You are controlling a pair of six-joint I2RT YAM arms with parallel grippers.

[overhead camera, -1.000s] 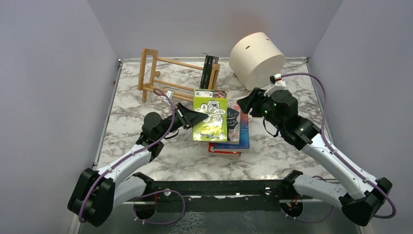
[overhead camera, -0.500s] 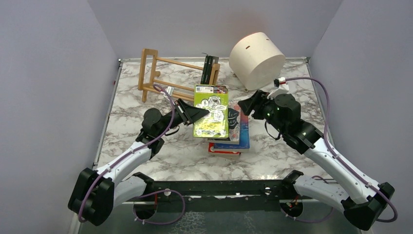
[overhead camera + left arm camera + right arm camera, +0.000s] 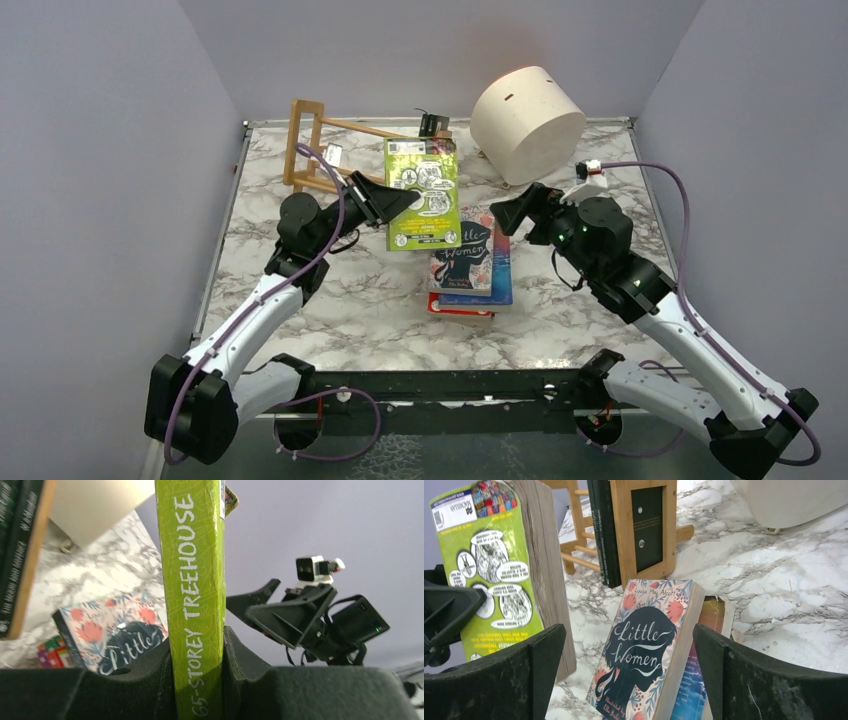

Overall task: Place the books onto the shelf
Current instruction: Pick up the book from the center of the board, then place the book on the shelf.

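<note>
My left gripper is shut on a lime green book, holding it in the air by the spine in front of the shelf. In the left wrist view the spine is clamped between both pads. The light-wood shelf stands at the back left, with two dark books upright at its right end. A stack of books lies mid-table, a floral "Little Women" book on top of a blue one and a red one. My right gripper hangs open and empty just right of the stack, aimed at the floral book.
A cream cylindrical drum lies on its side at the back right, close behind my right gripper. Grey walls close in the marble table on three sides. The shelf's end panel and dark books show in the right wrist view.
My left gripper has raised the lime green book higher above the stack and carried it back toward the shelf. My right gripper has opened wide and drawn slightly away to the right.
</note>
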